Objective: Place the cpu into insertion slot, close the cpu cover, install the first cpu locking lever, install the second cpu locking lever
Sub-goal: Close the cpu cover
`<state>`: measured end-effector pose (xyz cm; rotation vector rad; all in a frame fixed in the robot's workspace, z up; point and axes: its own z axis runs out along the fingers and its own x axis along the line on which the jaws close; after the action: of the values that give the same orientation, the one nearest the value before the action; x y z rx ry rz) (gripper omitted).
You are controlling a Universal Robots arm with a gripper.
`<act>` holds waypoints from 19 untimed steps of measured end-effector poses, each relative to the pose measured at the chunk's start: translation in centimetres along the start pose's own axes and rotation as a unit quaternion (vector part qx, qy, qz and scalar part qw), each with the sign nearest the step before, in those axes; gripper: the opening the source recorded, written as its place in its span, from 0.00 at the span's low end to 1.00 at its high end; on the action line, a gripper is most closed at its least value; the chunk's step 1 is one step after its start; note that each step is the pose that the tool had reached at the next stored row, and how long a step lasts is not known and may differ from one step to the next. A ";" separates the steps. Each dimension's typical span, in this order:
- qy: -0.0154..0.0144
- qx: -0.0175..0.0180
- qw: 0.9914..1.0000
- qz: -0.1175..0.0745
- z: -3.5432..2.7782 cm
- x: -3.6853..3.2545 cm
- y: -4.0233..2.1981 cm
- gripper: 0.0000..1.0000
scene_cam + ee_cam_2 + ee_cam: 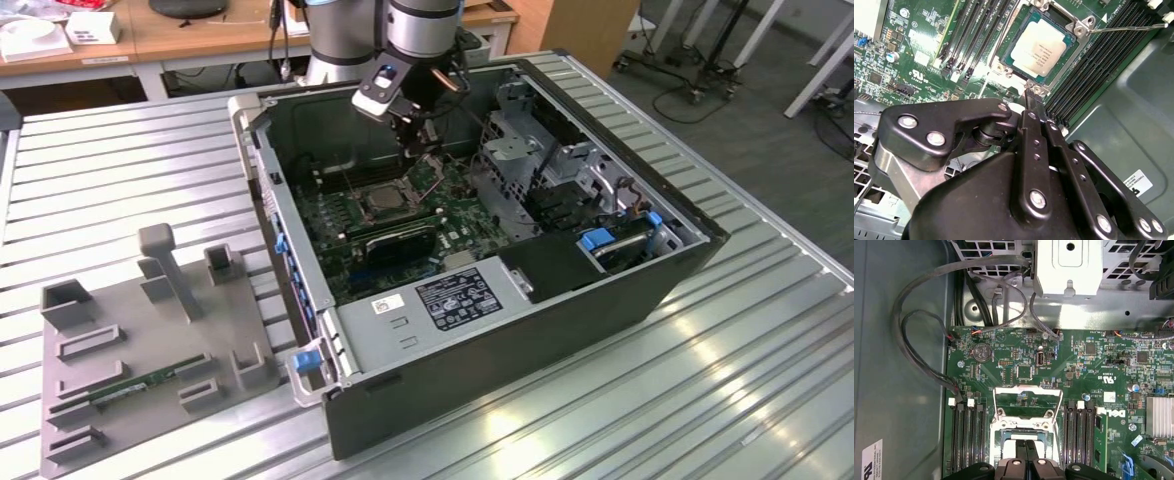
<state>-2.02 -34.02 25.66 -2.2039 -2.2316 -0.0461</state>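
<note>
- Gripper fingertips pressed together, nothing visible between them; they sit at the near corner of the insertion slot
- cpu lies flat in the slot, silvery face up, just ahead of the jaws; placement judged complete
- cpu cover stands raised, not closed, directly ahead of the jaws beyond the chip; its broad face is turned toward them
- thin locking lever juts out from the slot's far corner, unlatched
</note>
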 end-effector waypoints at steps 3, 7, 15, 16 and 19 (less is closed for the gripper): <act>0.000 0.000 1.000 0.000 0.00 0.00 0.06 0.11; 0.000 0.000 1.000 0.000 0.00 0.00 0.26 0.11; 0.000 0.000 1.000 0.000 0.03 -0.01 1.27 0.11; 0.000 0.000 1.000 0.000 0.03 -0.02 1.46 0.11; 0.000 0.000 1.000 0.000 0.03 -0.03 2.02 0.11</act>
<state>0.00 -34.02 25.66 -2.2038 -2.2317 -0.0461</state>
